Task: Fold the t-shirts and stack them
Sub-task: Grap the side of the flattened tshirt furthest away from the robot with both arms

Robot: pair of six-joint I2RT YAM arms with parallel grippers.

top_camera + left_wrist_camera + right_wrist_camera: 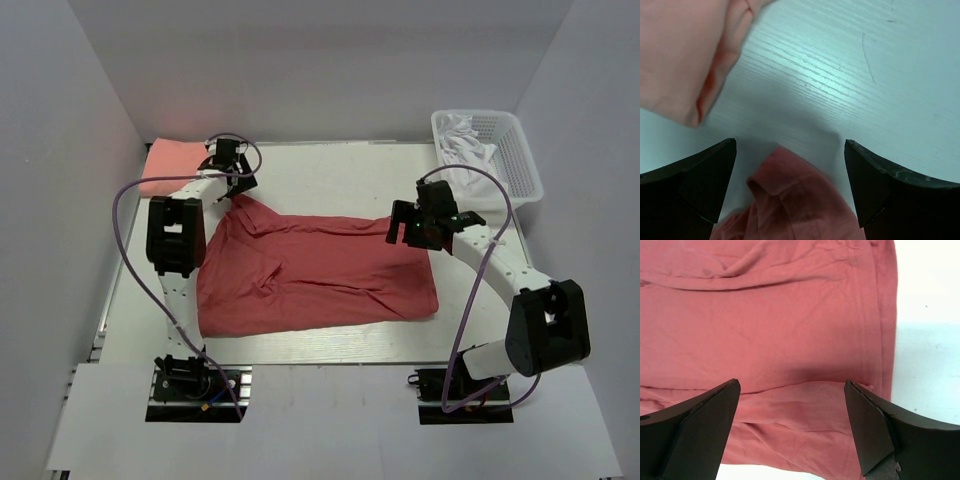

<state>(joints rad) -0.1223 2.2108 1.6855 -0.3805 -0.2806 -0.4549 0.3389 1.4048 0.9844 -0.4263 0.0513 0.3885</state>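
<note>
Though partly under left arm [178, 240], brick-red t-shirt [320, 270]

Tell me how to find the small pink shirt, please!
Start at the white table and look to its far left corner. The salmon-pink t-shirt lies there as a small folded bundle. Its neighbour, the brick-red t-shirt, is darker, much bigger and spread out across the middle.
</note>
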